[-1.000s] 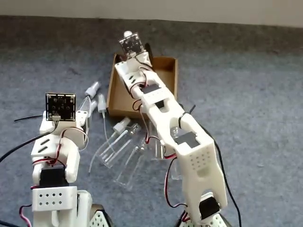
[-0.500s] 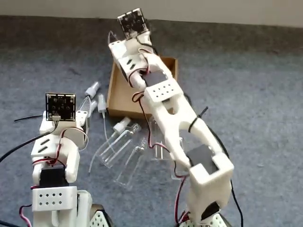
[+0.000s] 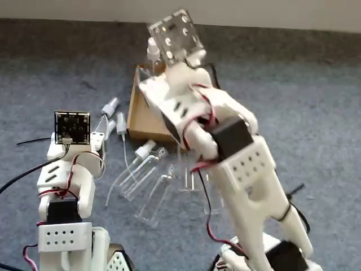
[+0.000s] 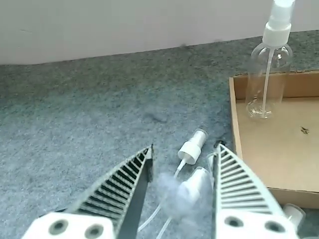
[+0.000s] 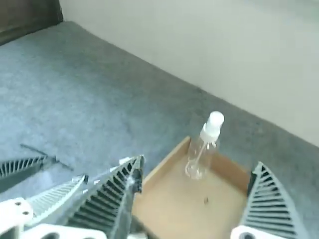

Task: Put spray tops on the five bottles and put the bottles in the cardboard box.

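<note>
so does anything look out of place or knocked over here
Nothing looks damaged or spilled. One capped bottle stands upright in a corner of the cardboard box. The other bottles lie on their sides on the grey surface beside the box, with loose spray tops nearby, which fits an unfinished job.

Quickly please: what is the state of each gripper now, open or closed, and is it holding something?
Left gripper: open, holding nothing.
Right gripper: open, holding nothing.
</note>
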Robot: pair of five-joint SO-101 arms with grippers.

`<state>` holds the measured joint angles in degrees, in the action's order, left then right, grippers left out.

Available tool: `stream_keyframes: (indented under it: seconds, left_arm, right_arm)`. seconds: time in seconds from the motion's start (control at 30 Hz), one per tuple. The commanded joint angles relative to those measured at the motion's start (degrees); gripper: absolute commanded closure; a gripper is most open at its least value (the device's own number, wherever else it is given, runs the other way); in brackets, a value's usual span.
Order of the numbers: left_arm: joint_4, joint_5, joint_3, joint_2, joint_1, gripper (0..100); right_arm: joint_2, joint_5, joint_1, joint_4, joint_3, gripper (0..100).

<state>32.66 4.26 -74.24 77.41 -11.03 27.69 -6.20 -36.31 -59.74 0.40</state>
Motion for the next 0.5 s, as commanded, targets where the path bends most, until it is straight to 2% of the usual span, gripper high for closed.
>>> stream_keyframes:
  seconds: [0.0,0.1,0.27,0.47]
  left_arm:
    - [-0.8,-0.6,0.3,-0.1,0.7,82]
    - [-0.8,-0.6,0.2,-0.1,0.7,82]
    - [-0.8,-0.6,0.1,-0.1,0.7,82]
    - [-0.8,-0.6,0.1,-0.1,0.7,82]
  right_arm:
    - [11.2,0.2,0.9,-4.4,10.3,72.4]
    - [18.2,0.2,3.9,-4.5,20.4,72.8]
    - [20.3,0.1,14.5,-4.6,32.5,72.7]
    - [14.9,-1.5,16.3,-4.6,39.5,72.4]
